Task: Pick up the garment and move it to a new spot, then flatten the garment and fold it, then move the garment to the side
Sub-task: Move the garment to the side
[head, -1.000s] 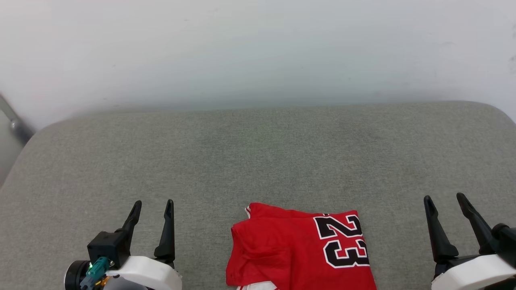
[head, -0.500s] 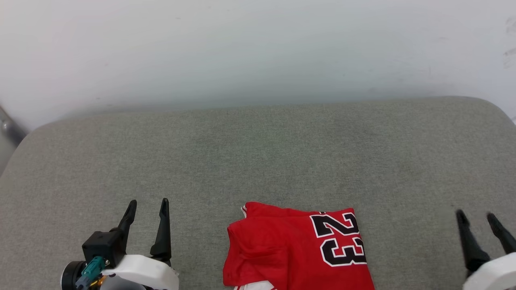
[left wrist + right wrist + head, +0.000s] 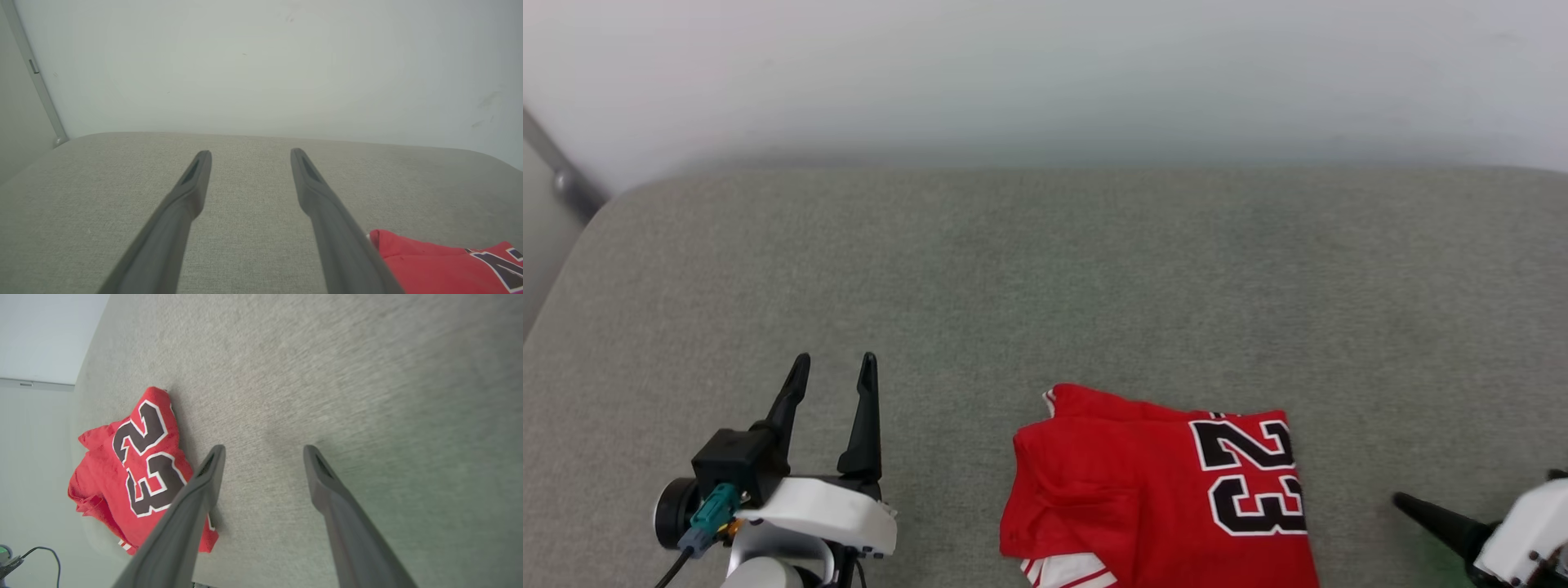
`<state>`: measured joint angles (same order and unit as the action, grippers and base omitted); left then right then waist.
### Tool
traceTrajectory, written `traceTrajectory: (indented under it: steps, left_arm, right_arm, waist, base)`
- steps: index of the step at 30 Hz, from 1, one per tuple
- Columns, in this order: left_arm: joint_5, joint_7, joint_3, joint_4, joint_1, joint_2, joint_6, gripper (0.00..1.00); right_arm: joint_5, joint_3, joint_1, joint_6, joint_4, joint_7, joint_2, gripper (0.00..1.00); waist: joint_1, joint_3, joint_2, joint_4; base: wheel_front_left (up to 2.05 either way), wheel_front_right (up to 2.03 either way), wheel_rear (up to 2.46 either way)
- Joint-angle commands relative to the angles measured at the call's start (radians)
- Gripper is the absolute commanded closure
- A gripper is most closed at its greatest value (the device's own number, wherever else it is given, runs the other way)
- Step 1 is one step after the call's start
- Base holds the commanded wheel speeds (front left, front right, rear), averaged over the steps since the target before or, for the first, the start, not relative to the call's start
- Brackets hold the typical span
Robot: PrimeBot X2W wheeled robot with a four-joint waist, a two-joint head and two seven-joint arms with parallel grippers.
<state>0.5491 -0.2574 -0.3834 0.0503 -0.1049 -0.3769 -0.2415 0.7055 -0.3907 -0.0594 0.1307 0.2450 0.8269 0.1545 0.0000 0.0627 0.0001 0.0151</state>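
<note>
Left claw (image 3: 836, 359) and right claw (image 3: 264, 449) are held spread, empty. The garment (image 3: 1143, 490) is seen loosely folded at the grey cushion's (image 3: 1045, 286) near edge, untouched; flattening and tidy folding are judged outstanding.

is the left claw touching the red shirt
Apart. In the head view a wide strip of bare grey cushion lies between the open left claw and the nearest edge of the shirt.
</note>
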Motion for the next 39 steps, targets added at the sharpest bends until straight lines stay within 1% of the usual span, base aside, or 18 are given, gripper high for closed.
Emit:
traceTrajectory:
  steps: [1, 4, 7, 12, 15, 16, 17, 18, 19, 24, 28, 31, 34, 39]
  left_arm:
    - [-0.009, -0.004, -0.003, -0.005, -0.022, 0.005, 0.005, 0.0]
    - [-0.016, -0.005, -0.005, -0.002, -0.047, 0.013, 0.014, 0.0]
    - [-0.019, -0.007, -0.004, 0.003, -0.062, 0.019, 0.023, 0.0]
    - [-0.027, -0.008, -0.007, 0.018, -0.081, 0.028, 0.037, 0.0]
    - [-0.029, -0.008, -0.006, 0.025, -0.085, 0.029, 0.038, 0.0]
    - [-0.029, -0.008, -0.005, 0.028, -0.084, 0.03, 0.041, 0.0]
    - [-0.028, -0.008, -0.005, 0.031, -0.083, 0.031, 0.042, 0.0]
    - [-0.028, -0.008, -0.004, 0.034, -0.081, 0.032, 0.044, 0.0]
    - [-0.029, -0.009, -0.003, 0.036, -0.079, 0.033, 0.045, 0.0]
    - [-0.03, -0.009, -0.001, 0.047, -0.058, 0.037, 0.046, 0.0]
    - [-0.027, -0.009, 0.003, 0.051, -0.033, 0.036, 0.043, 0.0]
    - [-0.023, -0.009, 0.009, 0.048, -0.013, 0.031, 0.039, 0.0]
    - [-0.023, -0.009, 0.016, 0.034, 0.002, 0.029, 0.032, 0.0]
    - [-0.033, -0.009, 0.026, 0.0, -0.005, 0.022, 0.028, 0.0]
  right_arm:
    - [0.041, 0.002, -0.037, 0.0, 0.011, 0.064, -0.021, 0.0]
    - [0.108, 0.032, -0.065, 0.0, 0.03, 0.141, -0.069, 0.0]
    - [0.173, 0.071, -0.093, 0.0, 0.063, 0.18, -0.091, 0.0]
    - [0.268, 0.143, -0.111, -0.001, 0.145, 0.189, -0.109, 0.0]
    - [0.29, 0.17, -0.113, -0.001, 0.175, 0.182, -0.112, 0.0]
    - [0.294, 0.186, -0.113, -0.001, 0.188, 0.179, -0.114, 0.24]
    - [0.298, 0.199, -0.112, -0.001, 0.197, 0.176, -0.114, 0.65]
    - [0.297, 0.212, -0.115, -0.001, 0.195, 0.165, -0.114, 0.93]
    - [0.297, 0.224, -0.119, -0.001, 0.193, 0.158, -0.114, 1.0]
    - [0.28, 0.287, -0.138, 0.0, 0.129, 0.117, -0.067, 1.0]
    - [0.23, 0.365, -0.138, 0.0, 0.083, 0.078, -0.02, 1.0]
    - [0.174, 0.42, -0.142, 0.0, 0.062, 0.046, 0.025, 1.0]
    - [0.087, 0.47, -0.159, 0.0, 0.051, 0.01, 0.081, 1.0]
    - [-0.049, 0.493, -0.211, 0.0, 0.074, -0.053, 0.155, 1.0]
  waist:
    - [0.0, 0.046, -0.0001, 0.035]
    - [0.0, 0.08, -0.0001, 0.057]
    - [0.0, 0.107, -0.0001, 0.074]
    - [0.0, 0.121, -0.0001, 0.095]
    - [0.0, 0.12, -0.0001, 0.098]
    - [0.0, 0.118, -0.0001, 0.097]
    - [0.0, 0.115, -0.0001, 0.097]
    - [0.0, 0.111, -0.0001, 0.096]
    - [0.0, 0.106, -0.0001, 0.094]
    - [0.0, 0.067, -0.0001, 0.066]
    - [0.0, 0.023, -0.0001, 0.02]
    - [0.0, -0.005, -0.0001, -0.032]
    - [0.0, -0.015, -0.0001, -0.097]
    - [0.0, 0.026, -0.0001, -0.214]
  base:
    - [0.0, 0.0, 0.0]
    - [0.0, 0.0, 0.0]
    - [0.0, 0.0, 0.0]
    - [0.0, 0.0, 0.0]
    - [0.0, 0.0, 0.0]
    - [0.0, 0.0, 0.0]
    - [0.0, 0.0, 0.0]
    - [0.0, 0.0, 0.0]
    - [0.0, 0.0, 0.0]
    - [0.0, 0.0, 0.0]
    - [0.0, 0.0, 0.0]
    - [0.0, 0.0, 0.0]
    - [0.0, 0.0, 0.0]
    - [0.0, 0.0, 0.0]
